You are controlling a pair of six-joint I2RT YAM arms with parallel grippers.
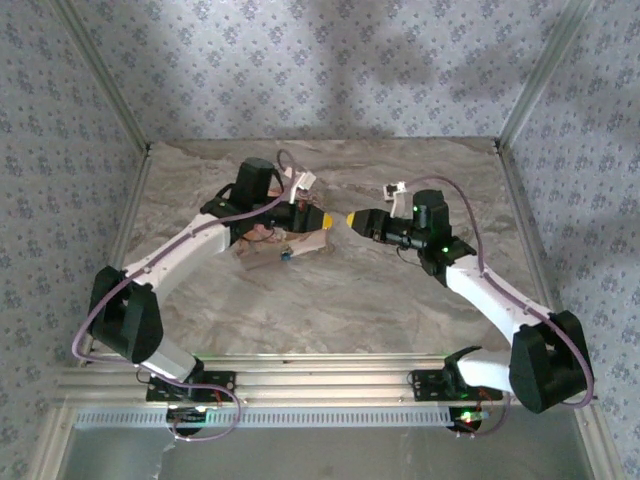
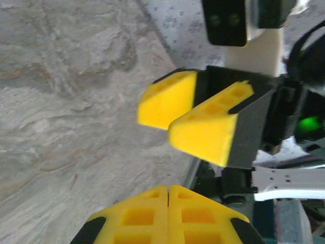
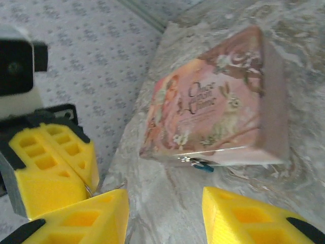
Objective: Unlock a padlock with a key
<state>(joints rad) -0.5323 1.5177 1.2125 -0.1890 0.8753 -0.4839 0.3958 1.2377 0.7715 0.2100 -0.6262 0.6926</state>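
Observation:
The padlock (image 3: 203, 165) is a tiny teal block on the marble, tucked against the near edge of a pink illustrated box (image 3: 213, 107); from above the padlock (image 1: 286, 255) is a blue speck by the box (image 1: 300, 246). My left gripper (image 2: 169, 188) is shut, its yellow fingers pressed together. In the right wrist view the left gripper (image 3: 91, 185) has a thin metal sliver, the key (image 3: 88, 191), poking from its tips. My right gripper (image 3: 165, 208) is open with only bare table between its fingers. It faces the left gripper tip to tip, a small gap apart (image 1: 338, 219).
The marble table (image 1: 330, 300) is walled by patterned panels at the back and sides, with metal posts (image 1: 530, 80) at the corners. Both arms reach in from the near edge and meet over the table's middle, right of the box.

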